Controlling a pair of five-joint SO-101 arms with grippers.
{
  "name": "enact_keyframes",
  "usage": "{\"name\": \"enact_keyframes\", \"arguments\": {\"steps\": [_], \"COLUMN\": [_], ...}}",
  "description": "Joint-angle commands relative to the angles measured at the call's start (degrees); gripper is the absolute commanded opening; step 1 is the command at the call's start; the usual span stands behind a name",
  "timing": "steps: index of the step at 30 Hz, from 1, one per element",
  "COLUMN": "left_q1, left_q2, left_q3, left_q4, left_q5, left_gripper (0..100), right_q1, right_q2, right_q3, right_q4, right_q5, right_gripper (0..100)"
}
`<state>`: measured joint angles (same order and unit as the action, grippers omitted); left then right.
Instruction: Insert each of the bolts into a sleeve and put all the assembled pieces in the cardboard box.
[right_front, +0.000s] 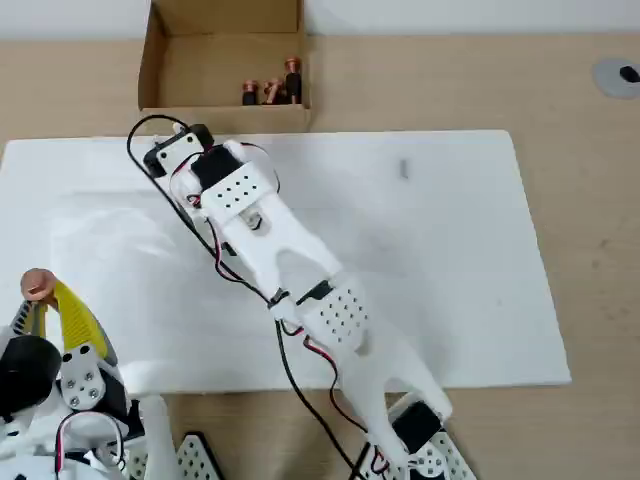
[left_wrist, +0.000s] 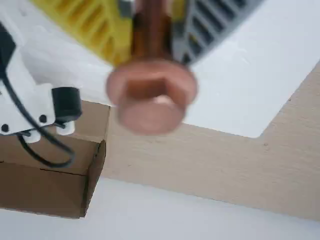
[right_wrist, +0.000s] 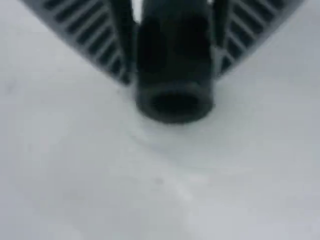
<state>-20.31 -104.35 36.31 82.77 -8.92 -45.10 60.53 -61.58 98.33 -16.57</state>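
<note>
left pincer (left_wrist: 152, 35): closed on a copper bolt (left_wrist: 152, 97); one yellow finger and one grey finger clamp the shank, and the flanged head projects beyond the fingertips.
left arm position: at the near left corner of the white mat (right_front: 430, 260), well apart from the cardboard box (right_front: 152, 60).
bolt location: held off the mat, in the left pincer, with no sleeve on it.
right pincer (right_wrist: 172, 50): closed on a black sleeve (right_wrist: 175, 85); grey ribbed fingers press both sides, and the open bore end faces away from the wrist.
sleeve location: held in the right pincer, just above the mat surface; contact with the mat cannot be determined.
right arm position: stretched diagonally across the mat, wrist end close to the front wall of the cardboard box.
cardboard box: stands open on the table (right_front: 590, 200), at the far edge of the mat.
assembled pieces (right_front: 270, 92): a small group of copper and black parts inside the box, against its front wall, toward the right corner.
mat: lies flat on the wooden table.
</note>
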Motion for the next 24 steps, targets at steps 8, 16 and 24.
{"name": "enact_keyframes", "arguments": {"steps": [8, 16, 24], "left_q1": [-1.0, -1.0, -1.0], "left_q2": [-0.2, -0.2, -0.2], "left_q3": [-2.3, -2.3, -2.3], "left_q4": [0.1, 0.1, 0.2], "left_q5": [0.1, 0.1, 0.1], "left_gripper": [1, 1, 1], "right_q1": [0.0, 0.9, 3.1], "right_q2": [0.8, 0.7, -4.6], "right_q3": [-10.2, -22.6, -34.0], "right_q4": [1.9, 4.0, 4.0], "right_q5": [0.4, 7.2, 13.8], "right_gripper": [0.9, 0.9, 0.9]}}
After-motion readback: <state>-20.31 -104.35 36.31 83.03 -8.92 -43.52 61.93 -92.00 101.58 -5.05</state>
